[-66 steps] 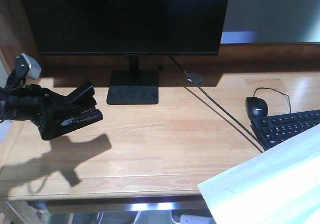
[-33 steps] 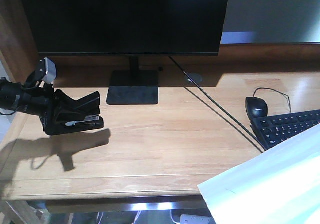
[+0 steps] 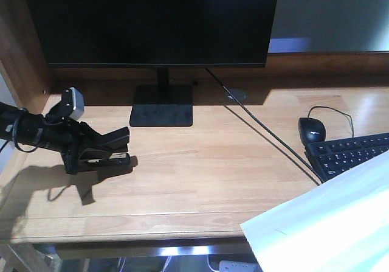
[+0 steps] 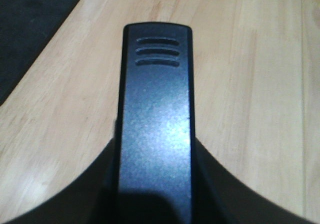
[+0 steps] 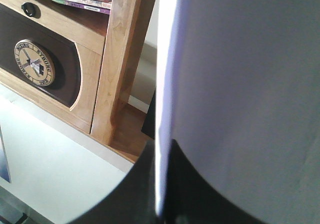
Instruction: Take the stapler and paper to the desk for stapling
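left gripper (image 3: 115, 145): jaws partly spread and clamped on the stapler (image 3: 111, 158), low over the left part of the desk (image 3: 213, 162). cannot tell whether the stapler touches the wood. left arm enters from the left edge, nearly level. right gripper (image 5: 159, 199): pinched tight on the paper (image 5: 240, 83), which hangs off the desk's front right corner.

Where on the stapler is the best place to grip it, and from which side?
Grip the stapler across its two long sides, at the end opposite its ridged tip, coming in along its length as the left tool does. Its body is narrow and straight-sided there.
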